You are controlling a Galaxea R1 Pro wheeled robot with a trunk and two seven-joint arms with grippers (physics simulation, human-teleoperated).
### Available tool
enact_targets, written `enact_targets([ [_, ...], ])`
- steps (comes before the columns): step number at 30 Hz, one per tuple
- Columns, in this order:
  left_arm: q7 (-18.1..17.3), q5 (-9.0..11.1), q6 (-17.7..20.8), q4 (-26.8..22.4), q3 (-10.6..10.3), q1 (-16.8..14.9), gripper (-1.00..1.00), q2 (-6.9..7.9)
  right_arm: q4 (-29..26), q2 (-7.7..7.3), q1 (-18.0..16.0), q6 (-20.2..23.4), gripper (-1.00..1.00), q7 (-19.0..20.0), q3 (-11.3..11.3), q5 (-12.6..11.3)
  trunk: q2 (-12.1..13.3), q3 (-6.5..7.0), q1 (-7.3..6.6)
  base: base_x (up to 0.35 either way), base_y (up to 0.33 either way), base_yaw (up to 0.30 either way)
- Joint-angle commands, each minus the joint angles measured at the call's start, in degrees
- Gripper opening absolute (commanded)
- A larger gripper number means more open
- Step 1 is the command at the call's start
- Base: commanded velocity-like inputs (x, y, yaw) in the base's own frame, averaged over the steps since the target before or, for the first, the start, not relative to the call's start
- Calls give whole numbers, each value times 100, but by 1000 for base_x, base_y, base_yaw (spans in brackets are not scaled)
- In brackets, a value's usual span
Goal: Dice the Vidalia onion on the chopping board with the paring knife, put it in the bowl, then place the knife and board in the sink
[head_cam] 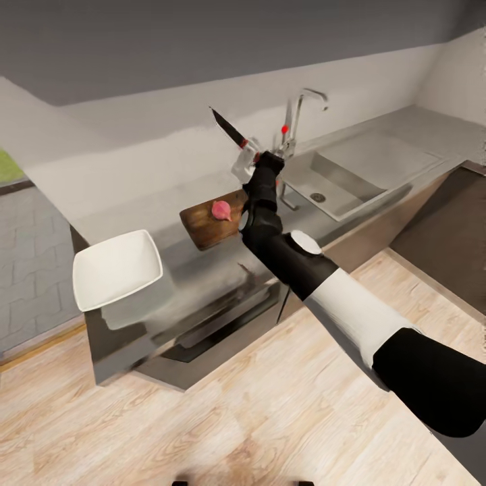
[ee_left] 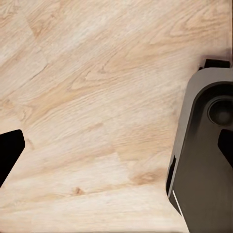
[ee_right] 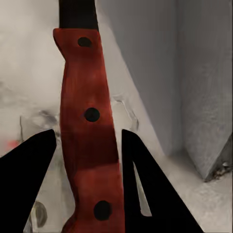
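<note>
A long grey worktop [head_cam: 202,273] runs along a white kitchen wall above pale wood flooring, carrying a white shallow square bowl [head_cam: 116,268] at its near end, a brown wooden chopping board [head_cam: 202,223] with a pinkish onion piece [head_cam: 221,210] resting on it, and a rectangular stainless-steel sink [head_cam: 337,185] with a chrome tap further along. The right pincer [head_cam: 253,154] is raised above the worktop between board and sink, clamped on the red handle of the slim paring knife [head_cam: 229,129], whose long axis slants up and away with the dark pointed blade aimed toward the wall; the right wrist view shows the riveted handle [ee_right: 90,141] between the two black fingers [ee_right: 29,170]. The left pincer [ee_left: 116,150] hangs over the wooden floor beside the robot's grey base with its fingertips spread wide and nothing between them.
</note>
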Motion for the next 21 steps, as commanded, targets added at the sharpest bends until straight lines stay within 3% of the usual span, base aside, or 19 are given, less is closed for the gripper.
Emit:
enact_targets([
  [1,8,48,-42,23,-49,-9,100,-4,3,0,-5,38,-100,4,50,367,-7,-6,2,0,-318,0],
  [9,8,48,-43,20,-41,-8,100,5,7,0,-1,39,-100,-7,291,368,-7,-16,2,0,-318,36],
  [21,16,48,-46,20,-39,-8,100,12,41,0,38,39,-100,-8,329,368,-7,-98,2,0,-314,182],
])
